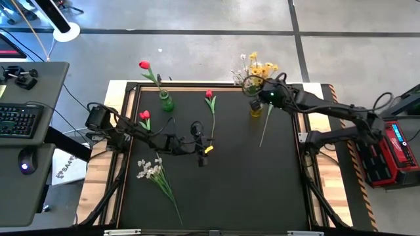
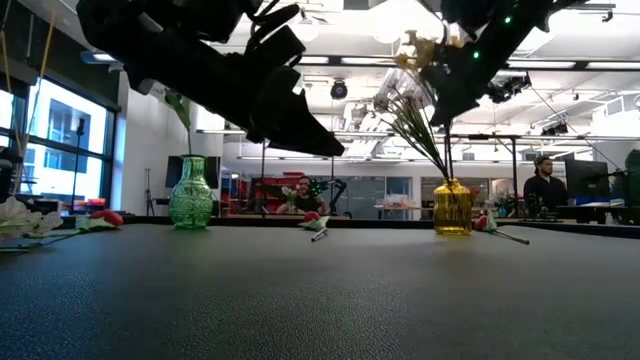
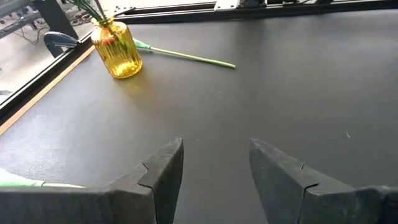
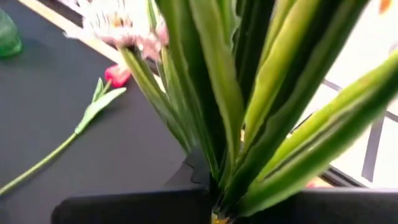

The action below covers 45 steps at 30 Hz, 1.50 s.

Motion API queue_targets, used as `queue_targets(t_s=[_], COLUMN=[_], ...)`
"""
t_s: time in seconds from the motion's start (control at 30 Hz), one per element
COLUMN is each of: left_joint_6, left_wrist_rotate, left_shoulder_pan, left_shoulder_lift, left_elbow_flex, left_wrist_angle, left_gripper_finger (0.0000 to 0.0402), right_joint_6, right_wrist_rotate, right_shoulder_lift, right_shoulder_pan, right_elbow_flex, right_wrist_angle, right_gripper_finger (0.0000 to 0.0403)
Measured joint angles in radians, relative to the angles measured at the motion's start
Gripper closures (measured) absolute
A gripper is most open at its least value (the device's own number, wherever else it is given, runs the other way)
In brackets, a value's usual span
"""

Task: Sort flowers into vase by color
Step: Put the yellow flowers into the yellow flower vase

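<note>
A yellow glass vase (image 1: 256,108) (image 2: 452,208) stands near the table's far right and holds a spray with yellow and pale blossoms (image 1: 260,68). My right gripper (image 1: 254,85) is just above the vase, shut on the spray's stems. A green vase (image 1: 167,102) at the far left holds one red tulip (image 1: 144,65). My left gripper (image 1: 203,156) (image 3: 214,171) hovers open over the table's middle, holding nothing. Lying flat on the mat are a red tulip (image 1: 210,96), another (image 1: 144,117) beside the left arm, a white spray (image 1: 150,170), and a stem (image 1: 265,126) by the yellow vase. My right gripper holds the spray by its bundle of green stems and leaves (image 4: 224,155), above the vase's neck and below the blossoms. The stems rise out from between the fingers. Their lower ends (image 2: 440,160) go down into the yellow vase, and the spray leans toward the table's left.
The left arm stretches from the table's left edge across the mat (image 1: 249,190) toward the middle. The near right part of the mat is bare. A desk with a keyboard (image 1: 20,121) stands left of the table, and a red unit (image 1: 394,151) right of it. People sit in the room beyond.
</note>
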Motion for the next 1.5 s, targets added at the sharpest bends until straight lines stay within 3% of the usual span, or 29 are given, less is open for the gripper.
queue_targets(t_s=[0.33, 0.73, 0.9, 1.13, 1.5], left_joint_6=[0.000, 0.000, -0.008, -0.008, -0.008], left_wrist_rotate=[0.000, 0.000, 0.000, 0.000, 0.000], left_shoulder_pan=[-0.010, -0.010, -0.010, -0.010, -0.032], left_shoulder_lift=[0.000, 0.000, 0.000, 0.000, 0.000], left_elbow_flex=[0.000, 0.000, 0.000, 0.000, 0.000], left_wrist_angle=[0.000, 0.002, 0.005, 0.008, 0.008], left_gripper_finger=[0.0231, 0.0231, 0.0231, 0.0231, 0.0231], right_joint_6=[0.001, 0.061, 0.086, 0.052, 0.060], right_wrist_rotate=[0.007, 0.008, -0.009, -0.035, 0.022], right_shoulder_lift=[0.067, 0.054, 0.049, 0.063, 0.171], right_shoulder_pan=[0.000, 0.000, 0.000, 0.003, 0.003], right_elbow_flex=[0.000, 0.000, 0.000, 0.000, 0.000], right_wrist_angle=[0.001, -0.112, -0.178, -0.142, -0.021], right_gripper_finger=[0.0370, 0.0190, 0.0147, 0.0149, 0.0200])
